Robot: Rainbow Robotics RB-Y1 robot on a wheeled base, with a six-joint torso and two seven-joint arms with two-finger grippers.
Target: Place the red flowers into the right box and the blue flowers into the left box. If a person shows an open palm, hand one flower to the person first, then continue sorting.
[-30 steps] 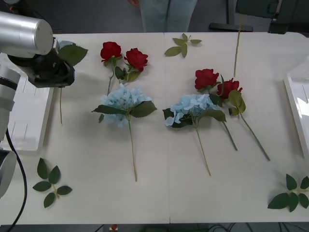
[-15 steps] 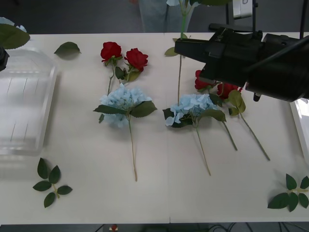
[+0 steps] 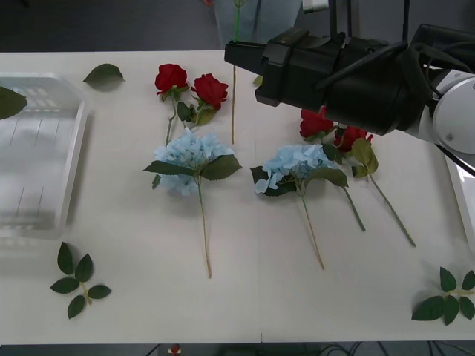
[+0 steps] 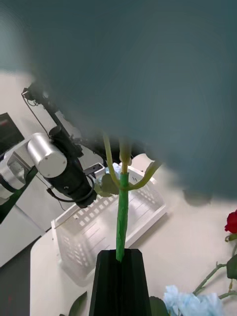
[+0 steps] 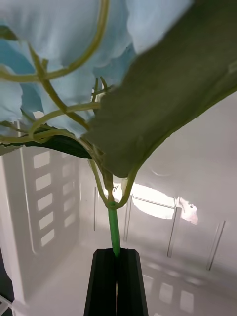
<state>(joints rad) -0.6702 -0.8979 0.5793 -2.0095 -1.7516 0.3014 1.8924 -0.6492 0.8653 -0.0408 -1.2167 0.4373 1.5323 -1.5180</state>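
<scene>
Since half a second earlier, your right gripper (image 4: pixel 118 276) had swung further left above the table (image 3: pixel 245 297), carrying a flower by its stem (image 3: pixel 233 96) toward the person (image 3: pixel 256 18) at the far edge. Its black fingers were pressed together on that green stem, whose tail hung down beside the two left roses (image 3: pixel 190 85). Your left gripper (image 5: pixel 117 281) was likewise clamped on the stem of a blue hydrangea (image 5: pixel 59 59), held over the left box (image 3: pixel 37 178). Two more hydrangeas (image 3: pixel 189 159) and another pair of roses (image 3: pixel 334 130) lay mid-table, right of that box. These artificial flowers looked light, with soft, crushable heads and thin bendy stems; you would best grip low on the stem.
</scene>
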